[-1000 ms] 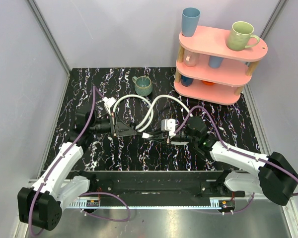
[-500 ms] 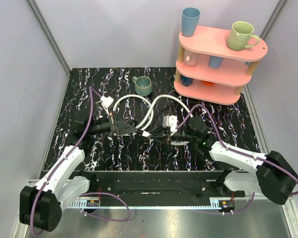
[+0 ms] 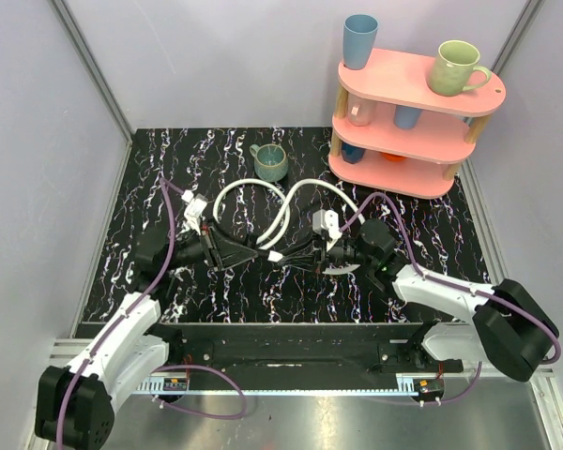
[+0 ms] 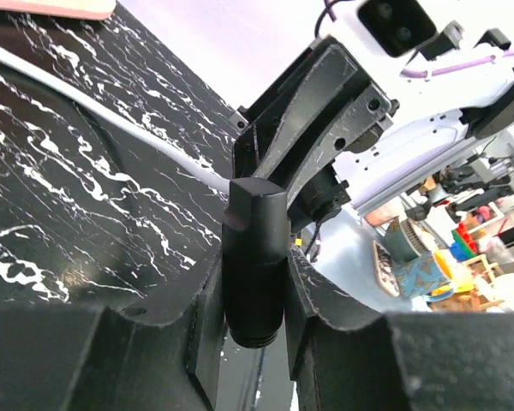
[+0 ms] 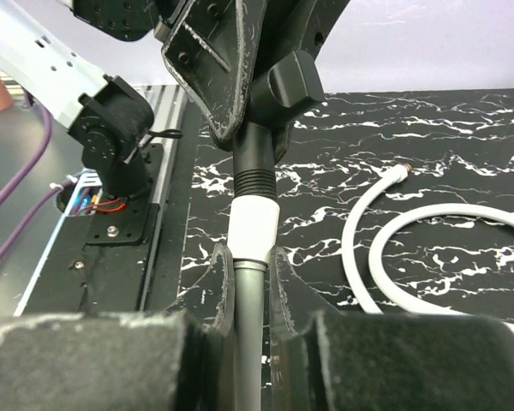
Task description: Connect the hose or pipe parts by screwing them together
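One white hose lies looped at the middle of the table. One of its ends meets a black fitting between the two grippers at a white collar (image 3: 275, 255). My left gripper (image 3: 254, 251) (image 4: 255, 261) is shut on a black cylindrical fitting (image 4: 255, 248). Facing it, my right gripper (image 3: 306, 255) (image 5: 250, 257) is shut on the grey hose end (image 5: 250, 325) just behind its white collar (image 5: 254, 227). A black threaded section (image 5: 255, 178) runs from that collar into the left gripper's jaws. Loose hose loops (image 5: 428, 224) rest on the table to the right.
A green mug (image 3: 270, 162) stands behind the hose. A pink three-tier shelf (image 3: 469, 97) at the back right carries a blue cup (image 3: 359, 41), a light green mug (image 3: 455, 67) and smaller cups. Purple cables (image 3: 174, 220) run along both arms. The arm bases' black rail (image 3: 281, 342) borders the near edge.
The left wrist has turned. The right wrist has rotated a little. The joined fittings stay held between both grippers.
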Robot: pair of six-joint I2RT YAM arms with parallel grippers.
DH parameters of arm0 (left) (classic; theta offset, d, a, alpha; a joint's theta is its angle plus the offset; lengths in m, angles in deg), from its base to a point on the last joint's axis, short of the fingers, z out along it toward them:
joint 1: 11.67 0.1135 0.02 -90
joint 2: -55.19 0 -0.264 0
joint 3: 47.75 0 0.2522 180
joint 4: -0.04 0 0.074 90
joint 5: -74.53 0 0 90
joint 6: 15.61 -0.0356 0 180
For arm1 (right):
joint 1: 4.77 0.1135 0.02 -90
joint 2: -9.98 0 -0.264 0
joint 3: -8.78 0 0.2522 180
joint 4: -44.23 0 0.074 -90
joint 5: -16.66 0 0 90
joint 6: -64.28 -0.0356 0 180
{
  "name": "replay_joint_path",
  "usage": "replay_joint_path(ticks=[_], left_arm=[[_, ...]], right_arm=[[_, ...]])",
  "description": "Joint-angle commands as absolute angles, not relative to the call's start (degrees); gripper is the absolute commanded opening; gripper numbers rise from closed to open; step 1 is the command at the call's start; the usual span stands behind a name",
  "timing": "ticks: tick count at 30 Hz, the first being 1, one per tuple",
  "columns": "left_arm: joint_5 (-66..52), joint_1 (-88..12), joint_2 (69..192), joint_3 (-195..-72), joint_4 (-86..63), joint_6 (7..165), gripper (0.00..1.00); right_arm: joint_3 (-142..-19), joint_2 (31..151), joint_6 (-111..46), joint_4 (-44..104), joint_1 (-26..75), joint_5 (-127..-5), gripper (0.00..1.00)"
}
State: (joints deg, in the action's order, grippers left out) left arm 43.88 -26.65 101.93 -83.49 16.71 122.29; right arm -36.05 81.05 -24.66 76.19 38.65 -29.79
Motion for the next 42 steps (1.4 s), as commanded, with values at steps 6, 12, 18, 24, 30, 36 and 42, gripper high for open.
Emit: replay_joint_path(ticks=[6,12,18,24,30,36,42], left_arm=[[44.8,-30.1,96.6,-79.8,32.0,119.4,0.00],[50.2,-30.4,97.6,-80.4,35.2,120.4,0.00],[54.0,-30.6,96.3,-86.2,12.7,106.0,0.00],[53.9,-32.6,98.0,-95.1,-17.4,77.1,0.00],[52.9,-32.8,97.8,-96.1,-19.4,70.7,0.00],[44.7,-32.7,103.8,-101.2,-26.1,69.5,0.00],[44.9,-32.7,103.5,-97.4,-17.3,79.0,0.00]], right_arm=[[-40.1,83.4,-34.9,99.3,38.5,-26.1,0.00],[-41.6,86.4,-40.7,105.1,37.9,-21.8,0.00],[-43.4,88.3,-46.7,107.5,37.0,-17.5,0.00],[-45.3,90.2,-50.5,108.4,36.9,-13.0,0.00],[-44.5,90.4,-50.9,108.6,36.9,-13.1,0.00],[-44.1,89.2,-45.5,101.2,36.5,-15.8,0.00],[-42.9,87.7,-38.0,90.9,36.5,-18.8,0.00]])
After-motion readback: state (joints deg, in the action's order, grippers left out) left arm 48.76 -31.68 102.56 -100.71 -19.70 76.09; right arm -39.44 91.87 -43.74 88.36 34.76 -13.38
